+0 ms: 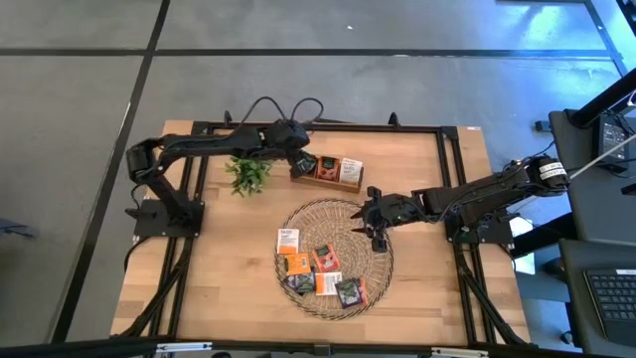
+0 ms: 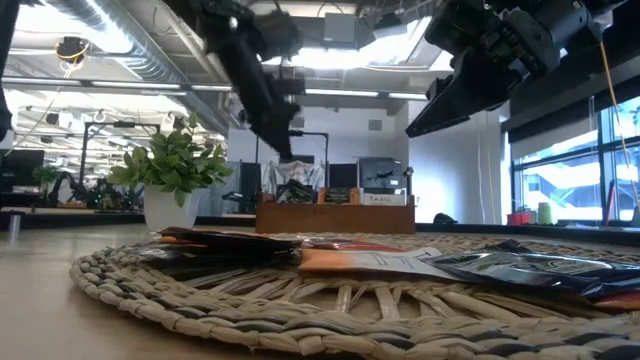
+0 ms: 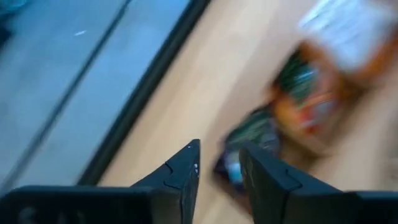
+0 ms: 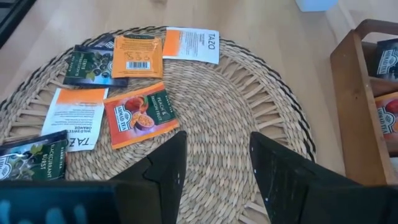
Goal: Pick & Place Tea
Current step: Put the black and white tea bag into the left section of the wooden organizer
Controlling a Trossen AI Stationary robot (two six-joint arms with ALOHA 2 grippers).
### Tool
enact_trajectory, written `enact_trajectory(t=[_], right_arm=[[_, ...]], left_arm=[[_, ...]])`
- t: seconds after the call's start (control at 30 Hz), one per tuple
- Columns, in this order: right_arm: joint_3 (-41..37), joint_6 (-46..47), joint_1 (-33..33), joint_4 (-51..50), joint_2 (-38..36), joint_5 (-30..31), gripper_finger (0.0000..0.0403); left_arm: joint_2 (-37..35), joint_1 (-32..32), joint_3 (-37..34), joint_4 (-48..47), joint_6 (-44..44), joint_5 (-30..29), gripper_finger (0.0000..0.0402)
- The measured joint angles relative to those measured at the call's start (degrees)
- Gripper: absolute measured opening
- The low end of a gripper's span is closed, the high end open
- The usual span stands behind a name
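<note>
Woven tray (image 2: 200, 300) rim fills the low view's foreground, and the tea (image 2: 380, 262) lies flat on it: about eight sachets, orange, dark and white, clustered on the side of the tray farthest from the wooden box (image 1: 328, 171). Several overlap at the corners. More sachets stand in the box's compartments. Right gripper (image 4: 214, 140) hovers over the bare weave on the box side of the tray, fingers spread, nothing between them. The orange peach sachet (image 4: 142, 115) lies just beyond its fingertips and looks like the nearest pick. Left gripper (image 3: 217, 149) hangs over the end of the box nearest the plant (image 1: 248, 174). Its fingers stand a little apart with wood and part of a dark sachet showing in the gap, and the sachet sits just past them in the box. I judge the step in hand to be the next pick from the tray. Note to self: a flat sachet on ribbed weave gives little to pinch, so I should straddle one free edge of the peach sachet and press down lightly before closing. I should also check that the white sachet beside it does not lift with it. Risk: fingertips snagging the weave and dragging the tray across the table (image 1: 229, 288). The left arm must clear the box before I carry anything over.
</note>
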Motion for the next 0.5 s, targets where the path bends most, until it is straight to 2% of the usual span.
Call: enact_trajectory(t=[0.1,0.17,0.3,0.4,0.5], right_arm=[[0.0,1.4,0.0,-0.4,0.0,0.0,0.0177],[0.0,1.7,0.0,-0.4,0.0,0.0,0.0177],[0.0,1.7,0.0,-0.4,0.0,0.0,0.0177],[0.0,0.6,0.0,-0.4,0.0,0.0,0.0177],[0.0,-1.4,0.0,-0.3,0.0,0.0,0.0177]], left_arm=[[-4.1,-1.0,0.0,0.9,-1.1,9.2,0.0111],[-6.7,-2.7,0.0,1.9,-1.1,12.9,0.0111],[-12.1,-8.3,-2.0,7.7,-0.6,10.8,0.0107],[-17.4,-13.1,-9.6,18.0,-0.6,8.9,0.0107],[-23.0,-18.0,-20.5,32.0,-2.7,8.8,0.011]])
